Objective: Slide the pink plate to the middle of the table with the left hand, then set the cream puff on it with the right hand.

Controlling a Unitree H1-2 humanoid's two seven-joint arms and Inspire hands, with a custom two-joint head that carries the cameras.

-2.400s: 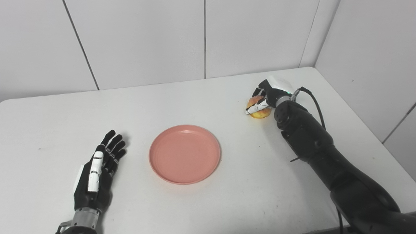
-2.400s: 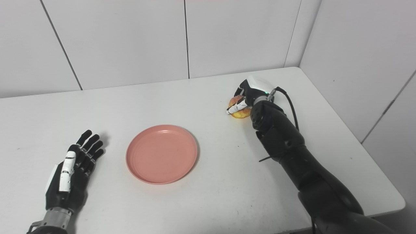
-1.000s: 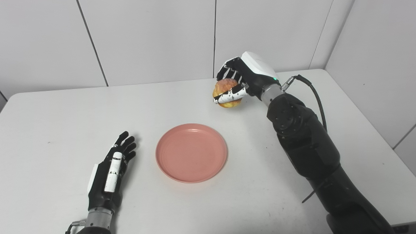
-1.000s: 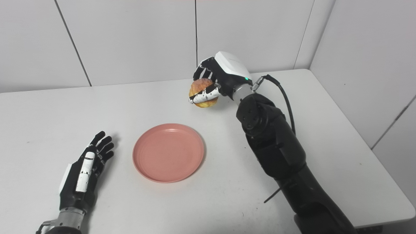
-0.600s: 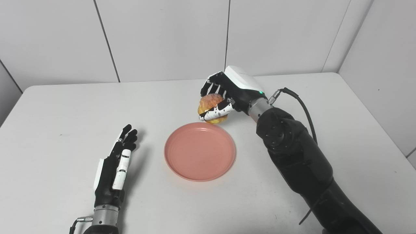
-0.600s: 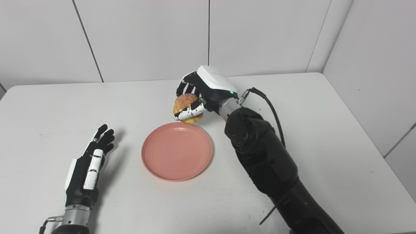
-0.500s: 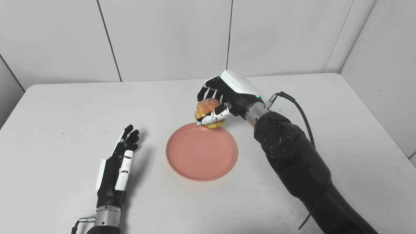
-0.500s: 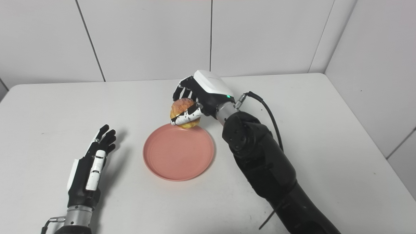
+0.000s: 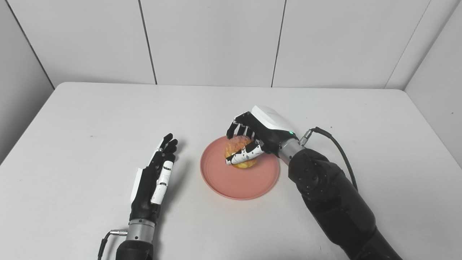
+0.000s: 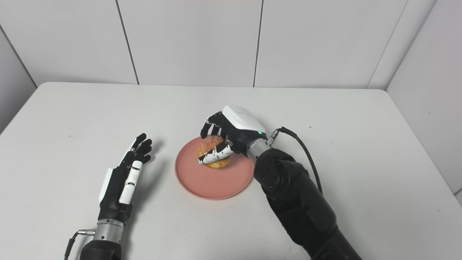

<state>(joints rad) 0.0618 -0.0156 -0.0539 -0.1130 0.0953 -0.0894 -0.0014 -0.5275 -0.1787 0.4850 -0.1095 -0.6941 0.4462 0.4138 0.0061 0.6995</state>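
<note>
The pink plate [image 9: 238, 180] lies in the middle of the white table [image 9: 90, 119]. My right hand [image 9: 258, 135] is over the plate's far half, shut on the golden cream puff [image 9: 238, 156], which sits low on or just above the plate surface; contact cannot be told. Fingers wrap its top and the thumb crosses its front. My left hand [image 9: 153, 178] is turned on its side left of the plate, open, fingers straight, a small gap from the plate's rim.
White wall panels stand close behind the table's far edge and along both sides. A black cable [image 9: 335, 148] loops from my right wrist over the table.
My right hand carried the cream puff from the far right of the table, lifted it, then lowered it over the plate. The camera view shifted. The left hand stayed open.
</note>
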